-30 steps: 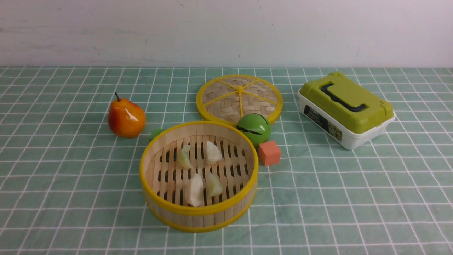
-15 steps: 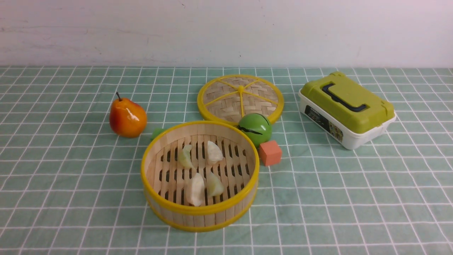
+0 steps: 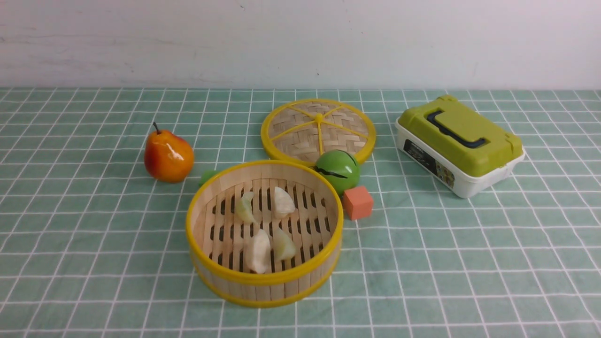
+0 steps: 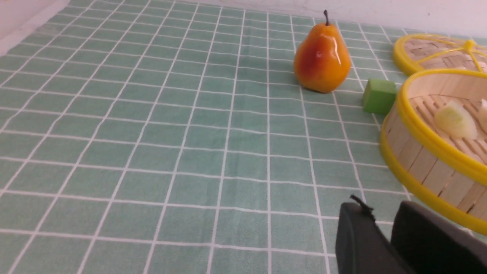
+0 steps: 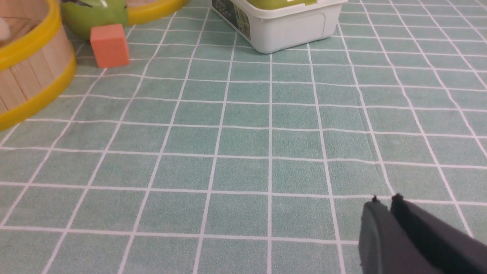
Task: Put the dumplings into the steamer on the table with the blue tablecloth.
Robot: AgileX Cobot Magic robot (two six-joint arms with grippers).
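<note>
The steamer [image 3: 263, 281] stands on the table with the blue tablecloth [image 3: 94, 244], near the middle front. Several dumplings lie on its slat floor: two toward the back [image 3: 245, 208] [image 3: 283, 202] and two toward the front [image 3: 258, 251] [image 3: 283, 244]. Neither arm shows in the front view. In the left wrist view my left gripper [image 4: 380, 207] hovers over the cloth beside the steamer's wall [image 4: 418, 167], its jaws a narrow gap apart and empty. My right gripper [image 5: 386, 199] is shut on nothing over bare cloth, well away from the steamer [image 5: 30, 76].
A pear [image 3: 168, 157] and a small green cube [image 3: 206, 177] sit left of the steamer. Behind it lie the woven lid [image 3: 318, 129], a green ball [image 3: 337, 171] and an orange cube [image 3: 358, 203]. A green-lidded white box [image 3: 458, 145] stands at the right.
</note>
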